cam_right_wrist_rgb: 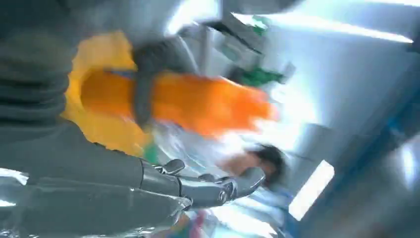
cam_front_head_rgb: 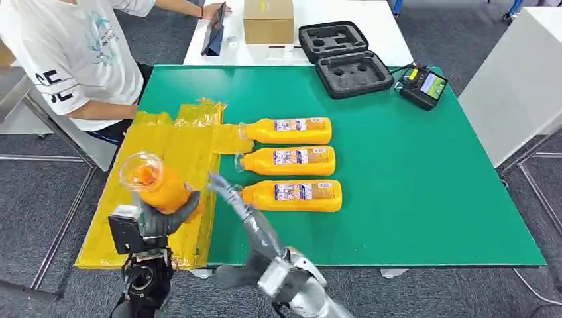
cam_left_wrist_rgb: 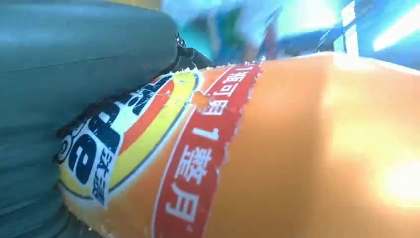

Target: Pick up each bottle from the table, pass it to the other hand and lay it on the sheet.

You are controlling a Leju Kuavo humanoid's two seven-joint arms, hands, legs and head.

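Held bottle [cam_left_wrist_rgb: 307, 148] fills the L wrist view: orange body, red label band w/ white characters, grey thumb [cam_left_wrist_rgb: 74, 64] pressed against it. Left hand [cam_front_head_rgb: 162, 218] grips this orange juice bottle, fingers wrapped round its lower body, clear cap end raised and tilted toward the camera, above the yellow sheet [cam_front_head_rgb: 175, 142] at the near-left part of the green table [cam_front_head_rgb: 431, 185].

Right hand [cam_front_head_rgb: 228, 192] is extended fwd, fingers straight and apart, holding nothing; tips are high above the table, well over the lying bottles. R wrist view is blurred: its fingers [cam_right_wrist_rgb: 198, 188] lie stretched out, w/ the held bottle and the other hand's finger round it beyond.

Three bottles lie on their sides in a column on the green top, caps toward the sheet: nearest one, middle bottle [cam_front_head_rgb: 291, 159], far bottle [cam_front_head_rgb: 291, 130]. Far one's cap overlaps a sheet edge.

A person in a white T-shirt [cam_front_head_rgb: 73, 53] sits at the far left. Beyond the green top, on a white table [cam_front_head_rgb: 371, 33]: cardboard box [cam_front_head_rgb: 268, 20], open black foam case [cam_front_head_rgb: 344, 58]. A controller w/ screen [cam_front_head_rgb: 424, 85] sits at the far-right part of the green table.
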